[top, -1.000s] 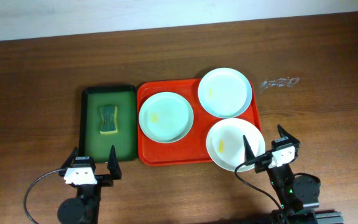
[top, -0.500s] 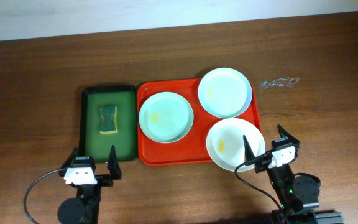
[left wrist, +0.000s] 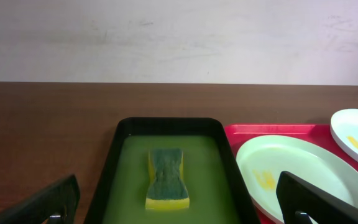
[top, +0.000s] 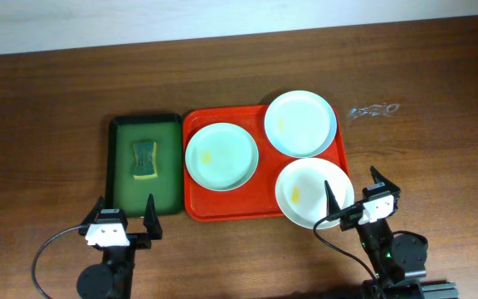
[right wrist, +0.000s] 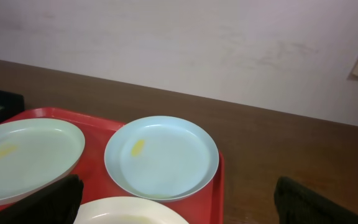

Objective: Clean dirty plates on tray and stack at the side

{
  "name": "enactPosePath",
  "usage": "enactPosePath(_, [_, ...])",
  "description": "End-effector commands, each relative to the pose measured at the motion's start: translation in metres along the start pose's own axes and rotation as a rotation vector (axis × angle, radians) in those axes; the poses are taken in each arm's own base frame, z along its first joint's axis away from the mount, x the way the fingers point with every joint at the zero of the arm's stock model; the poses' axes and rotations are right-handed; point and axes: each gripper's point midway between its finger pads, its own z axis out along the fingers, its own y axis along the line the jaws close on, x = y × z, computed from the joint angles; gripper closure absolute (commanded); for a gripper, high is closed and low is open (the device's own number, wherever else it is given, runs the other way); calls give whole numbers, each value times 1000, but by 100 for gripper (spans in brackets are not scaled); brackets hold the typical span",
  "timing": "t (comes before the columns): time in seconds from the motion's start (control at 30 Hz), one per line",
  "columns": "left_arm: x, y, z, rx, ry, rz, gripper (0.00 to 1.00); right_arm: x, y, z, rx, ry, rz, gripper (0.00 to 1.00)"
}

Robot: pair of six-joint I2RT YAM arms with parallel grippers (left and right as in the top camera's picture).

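Three dirty plates with yellow smears lie on the red tray (top: 264, 154): a left plate (top: 221, 155), a far right plate (top: 300, 123) and a near right plate (top: 314, 193). My left gripper (top: 123, 218) is open and empty at the table's front, near the dark green tray (top: 119, 166). My right gripper (top: 357, 195) is open and empty, its left finger over the near right plate's edge. The left wrist view shows the left plate (left wrist: 291, 174) and the far plate (left wrist: 356, 127). The right wrist view shows the far right plate (right wrist: 161, 155), the left plate (right wrist: 23, 158) and the near plate's rim (right wrist: 132, 211).
A green and yellow sponge (top: 144, 159) lies in the dark green tray left of the red tray; it also shows in the left wrist view (left wrist: 166, 177). A faint white scrawl (top: 373, 110) marks the table right of the tray. A pale wall stands behind the table.
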Motion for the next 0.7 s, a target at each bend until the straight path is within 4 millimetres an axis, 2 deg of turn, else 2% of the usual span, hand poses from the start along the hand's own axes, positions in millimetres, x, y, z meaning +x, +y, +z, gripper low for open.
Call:
enactPosePath(0.0, [2,-2,0,10,3,23,1,4,-2,0,12,10,-5,1])
enactPosePath(0.67, [2,-5,0,20,3,24,1,4,-2,0,12,10,-5,2])
